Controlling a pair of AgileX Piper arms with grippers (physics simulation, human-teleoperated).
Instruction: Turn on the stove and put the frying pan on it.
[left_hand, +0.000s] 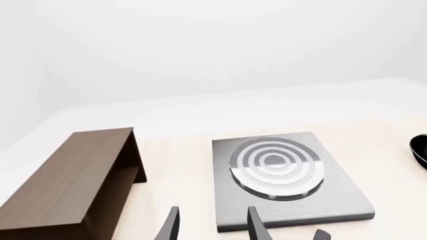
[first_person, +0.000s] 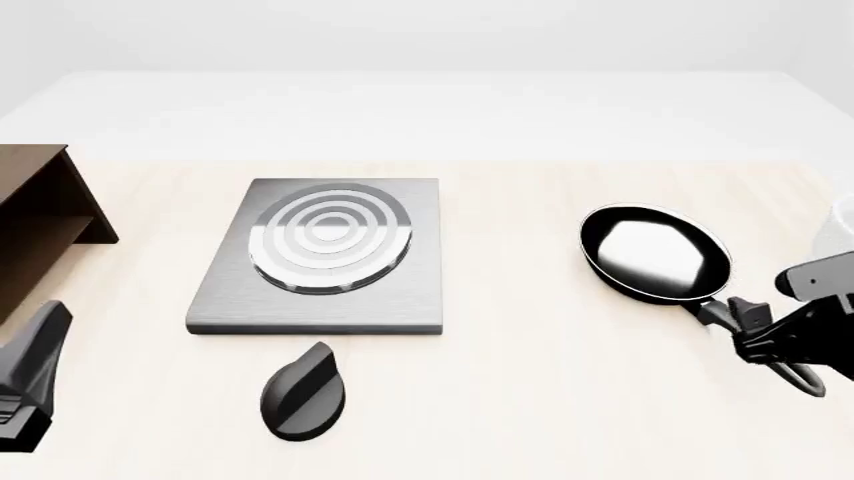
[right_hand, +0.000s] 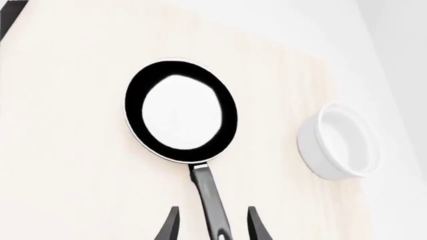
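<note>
Right gripper (right_hand: 212, 225) jaws spread, straddling frying pan (first_person: 657, 253) handle, not closed on it. Left gripper (left_hand: 212, 227) released, near stove (first_person: 324, 258). Knob (first_person: 306, 392) near side. White bowl (right_hand: 341, 141) right of pan; shelf (left_hand: 73, 180) far left.

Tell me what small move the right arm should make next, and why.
Probably close the right hand on the frying pan handle. In the right wrist view the handle already runs between the two open fingers, and the pan rests on the table, well to the right of the stove.
</note>
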